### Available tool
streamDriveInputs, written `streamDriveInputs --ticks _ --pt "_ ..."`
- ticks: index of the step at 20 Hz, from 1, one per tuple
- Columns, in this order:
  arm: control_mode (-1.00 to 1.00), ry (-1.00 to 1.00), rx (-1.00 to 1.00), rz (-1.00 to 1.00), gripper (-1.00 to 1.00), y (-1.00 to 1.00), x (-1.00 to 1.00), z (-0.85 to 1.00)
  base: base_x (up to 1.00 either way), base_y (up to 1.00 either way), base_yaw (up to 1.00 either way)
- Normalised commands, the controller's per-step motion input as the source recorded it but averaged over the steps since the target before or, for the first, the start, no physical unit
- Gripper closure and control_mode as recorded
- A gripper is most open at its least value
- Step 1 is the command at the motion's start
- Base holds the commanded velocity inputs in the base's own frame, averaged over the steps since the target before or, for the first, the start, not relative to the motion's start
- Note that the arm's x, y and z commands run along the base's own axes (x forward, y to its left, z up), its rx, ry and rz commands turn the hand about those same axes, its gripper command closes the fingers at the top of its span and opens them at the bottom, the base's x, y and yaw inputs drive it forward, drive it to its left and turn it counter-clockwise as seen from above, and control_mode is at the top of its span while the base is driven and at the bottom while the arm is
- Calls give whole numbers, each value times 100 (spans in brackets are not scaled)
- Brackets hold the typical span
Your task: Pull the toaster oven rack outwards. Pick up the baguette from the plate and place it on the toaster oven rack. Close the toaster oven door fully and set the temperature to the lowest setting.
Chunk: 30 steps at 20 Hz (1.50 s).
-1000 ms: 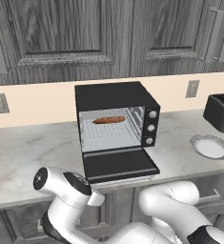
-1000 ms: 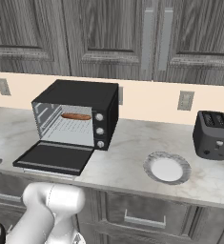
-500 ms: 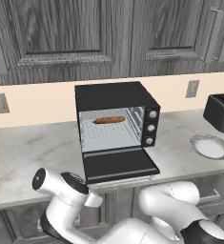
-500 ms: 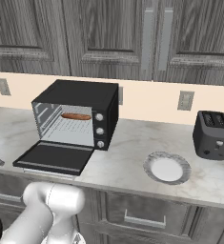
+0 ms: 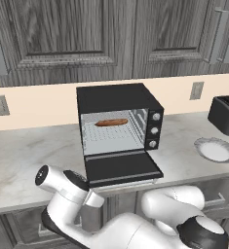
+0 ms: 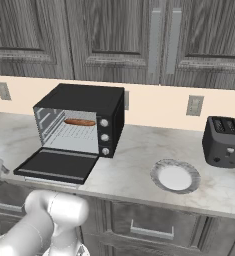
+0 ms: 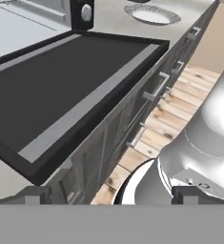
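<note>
1. The gripper point(image 7: 111, 198) sits low, in front of the counter edge, its two fingertips point(image 7: 37, 195) set wide apart with nothing between them; only their tops show above the bottom of the hand view.
2. Just beyond it the toaster oven door point(image 5: 122, 168) lies folded flat, open, overhanging the counter point(image 5: 23, 160) edge; its handle is hard to make out.
3. Behind the door, the toaster oven point(image 5: 117, 99) stands open, its three knobs on the right.
4. The baguette point(image 5: 111, 122) lies on the rack point(image 5: 111, 137) deep inside the oven; the rack's wires are faint.
5. The plate point(image 6: 175, 176) rests bare, well right of the oven.
6. A toaster point(image 6: 223, 141) stands at the far right.
</note>
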Motion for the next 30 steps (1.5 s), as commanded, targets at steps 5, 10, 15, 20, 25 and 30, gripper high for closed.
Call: streamDriveInputs --ticks 5,10,15,20,25,30 --pt "-100 2 -1 -4 -100 0 7 -21 0 0 0" --pt "-100 0 -2 -4 -100 0 6 -20 0 0 0" --pt "-100 0 -3 -4 -100 0 3 -21 0 0 0" --pt "-100 0 -1 -3 -100 0 9 -13 0 0 0" --pt "-100 0 0 -3 -100 0 14 -8 0 0 0" --pt "-100 1 0 -2 -100 0 15 -11 0 0 0"
